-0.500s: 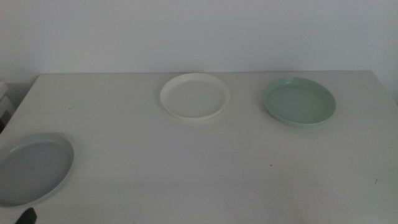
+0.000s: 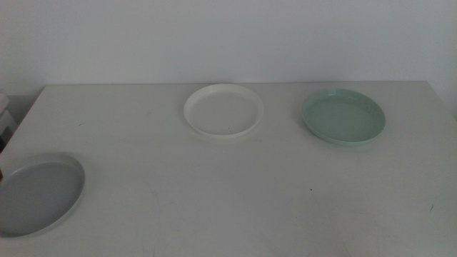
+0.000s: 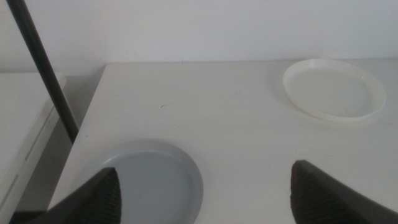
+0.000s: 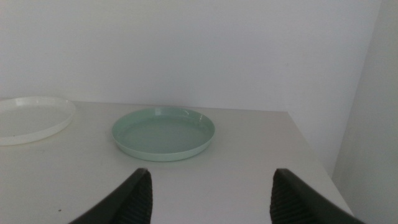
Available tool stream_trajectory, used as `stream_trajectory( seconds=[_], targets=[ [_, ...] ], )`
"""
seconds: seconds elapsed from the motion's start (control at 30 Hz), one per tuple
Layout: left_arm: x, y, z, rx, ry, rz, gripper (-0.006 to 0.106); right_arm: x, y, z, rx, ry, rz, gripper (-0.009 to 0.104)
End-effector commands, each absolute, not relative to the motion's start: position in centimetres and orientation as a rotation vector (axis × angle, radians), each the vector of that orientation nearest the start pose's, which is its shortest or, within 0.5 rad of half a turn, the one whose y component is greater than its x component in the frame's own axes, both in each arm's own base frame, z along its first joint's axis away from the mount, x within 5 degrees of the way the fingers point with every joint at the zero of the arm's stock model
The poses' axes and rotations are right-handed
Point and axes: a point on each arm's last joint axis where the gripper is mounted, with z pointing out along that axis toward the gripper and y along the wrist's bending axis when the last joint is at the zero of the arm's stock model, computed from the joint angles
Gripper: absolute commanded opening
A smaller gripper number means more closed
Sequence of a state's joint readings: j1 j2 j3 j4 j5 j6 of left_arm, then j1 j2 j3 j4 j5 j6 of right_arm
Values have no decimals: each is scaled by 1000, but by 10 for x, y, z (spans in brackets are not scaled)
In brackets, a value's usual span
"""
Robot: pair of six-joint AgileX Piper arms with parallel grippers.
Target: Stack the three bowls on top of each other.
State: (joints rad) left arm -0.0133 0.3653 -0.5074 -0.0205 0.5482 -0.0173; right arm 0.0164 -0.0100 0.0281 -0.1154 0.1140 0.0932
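The light grey bowl (image 2: 36, 194) lies at the table's near left corner; it also shows in the left wrist view (image 3: 152, 186). The white bowl (image 2: 223, 110) lies at the far middle, also in the left wrist view (image 3: 334, 88) and the right wrist view (image 4: 31, 118). The mint green bowl (image 2: 343, 116) lies at the far right, also in the right wrist view (image 4: 163, 133). My left gripper (image 3: 208, 190) is open, held back from the grey bowl. My right gripper (image 4: 211, 196) is open, held back from the green bowl. Neither gripper shows in the middle view.
The white table (image 2: 235, 185) runs to a pale wall at the back. A dark pole (image 3: 43, 68) and a white side surface (image 3: 18, 118) stand beyond the table's left edge. The table's right edge (image 4: 311, 155) lies past the green bowl.
A dark gripper tip that showed at the middle view's bottom left edge has left the picture. The three bowls have not moved.
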Motion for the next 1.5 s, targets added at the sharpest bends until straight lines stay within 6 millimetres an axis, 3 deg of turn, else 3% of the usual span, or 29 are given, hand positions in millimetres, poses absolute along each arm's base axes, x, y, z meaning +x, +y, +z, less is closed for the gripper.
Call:
stream_trajectory(
  seconds=[0.0, 0.17, 0.4, 1.07, 1.23, 1.47],
  targets=[
    [84, -3, 344, -24, 1861, -64, 104, 54, 0, 205, -32, 1501, -20, 49],
    [104, -4, 395, -20, 1971, -64, 104, 54, 0, 205, -32, 1501, -20, 49],
    [137, -5, 423, -19, 2122, -65, 104, 54, 0, 205, -32, 1501, -20, 49],
    [205, -3, 385, 4, 2362, -30, 104, 54, 0, 205, -32, 1501, -20, 49],
    [224, 13, 374, -19, 2421, -6, 104, 54, 0, 205, -32, 1501, -20, 49],
    [247, 51, 355, -40, 2470, -92, 104, 54, 0, 205, -32, 1501, -20, 49]
  ],
)
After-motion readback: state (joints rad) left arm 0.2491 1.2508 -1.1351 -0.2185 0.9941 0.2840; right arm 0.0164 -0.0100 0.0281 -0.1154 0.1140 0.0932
